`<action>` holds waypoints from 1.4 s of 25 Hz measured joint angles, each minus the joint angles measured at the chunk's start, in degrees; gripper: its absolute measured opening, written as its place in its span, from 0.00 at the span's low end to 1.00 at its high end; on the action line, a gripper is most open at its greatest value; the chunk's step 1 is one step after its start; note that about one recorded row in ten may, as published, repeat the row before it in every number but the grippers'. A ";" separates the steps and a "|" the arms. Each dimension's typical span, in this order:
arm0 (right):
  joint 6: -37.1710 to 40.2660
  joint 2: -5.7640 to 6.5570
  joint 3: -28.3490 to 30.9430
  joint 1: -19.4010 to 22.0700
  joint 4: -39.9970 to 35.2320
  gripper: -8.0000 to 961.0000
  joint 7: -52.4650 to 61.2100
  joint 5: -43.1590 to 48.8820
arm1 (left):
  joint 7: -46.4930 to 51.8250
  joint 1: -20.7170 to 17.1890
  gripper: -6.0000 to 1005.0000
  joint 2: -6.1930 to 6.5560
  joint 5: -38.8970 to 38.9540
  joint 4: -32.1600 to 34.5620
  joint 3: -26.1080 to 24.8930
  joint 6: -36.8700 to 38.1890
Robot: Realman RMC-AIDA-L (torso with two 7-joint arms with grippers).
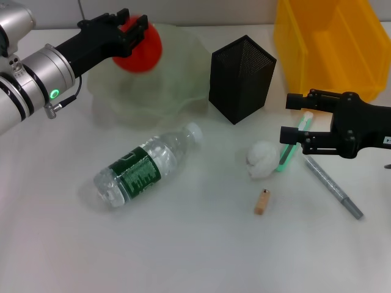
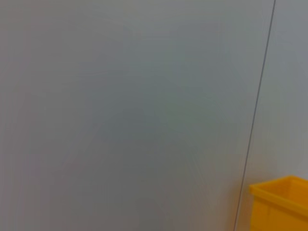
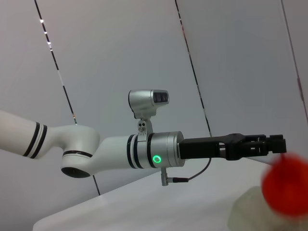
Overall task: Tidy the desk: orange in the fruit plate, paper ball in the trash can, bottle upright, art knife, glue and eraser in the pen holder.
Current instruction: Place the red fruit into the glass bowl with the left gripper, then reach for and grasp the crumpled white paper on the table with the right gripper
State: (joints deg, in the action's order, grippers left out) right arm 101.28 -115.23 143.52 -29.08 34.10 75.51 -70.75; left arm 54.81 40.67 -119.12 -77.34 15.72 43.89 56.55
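The left end effector [image 1: 131, 27], opening, has just let go of the orange [image 1: 142, 46] above the fruit plate [image 1: 177, 91] (right end effector parked, state unclear); dropped from height, it could roll out.

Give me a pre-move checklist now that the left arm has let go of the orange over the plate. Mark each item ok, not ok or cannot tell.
1. Left pincer has released the lumpy red-orange fruit: ok, fingers opening above it.
2. Fruit is over the ruffled pale-green glass dish: ok in the head view.
3. Fruit already resting in the dish: cannot tell; contact is not visible.
4. Dish free of other items: ok, nothing else shows inside.
5. Right pincer away from the dish: ok, it hovers near the white crumpled paper ball, beside the yellow plastic bin.
6. Clear plastic bottle upright: not ok, lying on its side.
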 joint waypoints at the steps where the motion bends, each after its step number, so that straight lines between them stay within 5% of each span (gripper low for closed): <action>1: 0.00 0.00 0.00 0.00 0.00 0.80 0.00 0.00 | -0.01 0.00 0.37 0.01 0.01 -0.03 -0.02 0.02; 8: -0.49 0.01 0.01 -0.09 0.00 0.80 0.00 0.00 | 1.17 -0.39 0.52 0.10 0.44 -0.08 -0.28 3.44; 16: -1.00 0.01 1.59 -0.31 0.38 0.80 0.00 0.00 | 14.72 -5.60 0.80 1.42 0.17 7.51 5.89 29.28; 21: -0.96 0.22 2.16 -0.35 0.91 0.79 0.02 0.01 | 20.46 -8.80 0.84 3.69 0.05 13.96 17.42 39.00; 25: -0.31 0.43 2.18 -0.35 1.52 0.79 0.46 0.01 | 22.02 -9.34 0.84 5.53 -3.02 13.33 19.25 43.20; 35: 0.18 1.10 1.66 -0.94 2.47 0.79 2.95 0.97 | 11.60 -13.95 0.84 4.71 -11.27 13.09 19.27 42.60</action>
State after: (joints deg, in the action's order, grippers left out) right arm 101.46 -114.14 145.19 -30.02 36.57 78.47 -69.78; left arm 66.41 26.72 -114.40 -88.60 28.81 63.17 99.15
